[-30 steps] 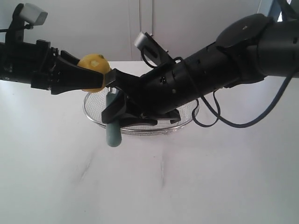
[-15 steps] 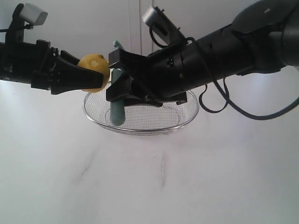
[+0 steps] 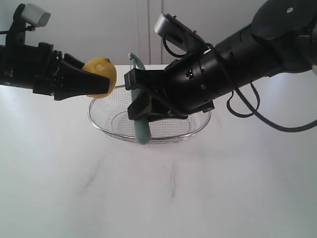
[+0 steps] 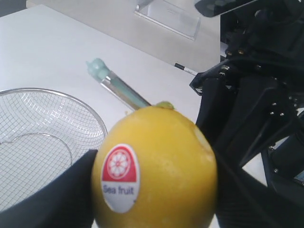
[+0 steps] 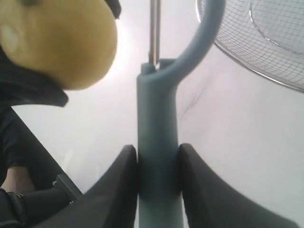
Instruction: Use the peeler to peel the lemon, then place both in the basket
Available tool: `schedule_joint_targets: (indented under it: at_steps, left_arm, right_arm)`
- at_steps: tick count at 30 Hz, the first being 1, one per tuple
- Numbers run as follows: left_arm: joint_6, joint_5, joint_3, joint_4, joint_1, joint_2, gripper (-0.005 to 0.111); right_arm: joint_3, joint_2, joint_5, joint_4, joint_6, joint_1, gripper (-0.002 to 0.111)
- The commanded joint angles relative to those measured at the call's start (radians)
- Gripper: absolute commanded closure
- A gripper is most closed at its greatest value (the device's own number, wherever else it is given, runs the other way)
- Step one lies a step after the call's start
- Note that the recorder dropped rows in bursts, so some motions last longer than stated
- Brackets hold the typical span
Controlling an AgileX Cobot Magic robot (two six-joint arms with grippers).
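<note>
a big white table fills most of the view. its top is smooth and bright, and the light on it is soft and even. on the near part of the table there are a few thin grey marks. behind the table's far edge stands a pale wall, almost white. two thin straight lines run up and down it, close together, like the edges of panels or doors.
</note>
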Motion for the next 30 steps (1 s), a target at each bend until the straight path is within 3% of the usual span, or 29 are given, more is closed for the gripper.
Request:
schedule_joint_targets:
  at_steps: [1, 15, 30]
  left_arm:
    - [0.002, 0.019, 0.008, -0.026, 0.002, -0.014, 0.107]
    - [0.002, 0.019, 0.008, -0.026, 0.002, -0.014, 0.107]
    - [0.002, 0.019, 0.008, -0.026, 0.002, -0.014, 0.107]
  right_arm:
    - [0.016, -0.01, 0.007, -0.02, 0.015, 0.001, 0.108]
    - [0.041, 0.089, 0.031, 0.079, 0.009, 0.001, 0.108]
    - [0.041, 0.118, 0.115, 0.316, -0.181, 0.001, 0.108]
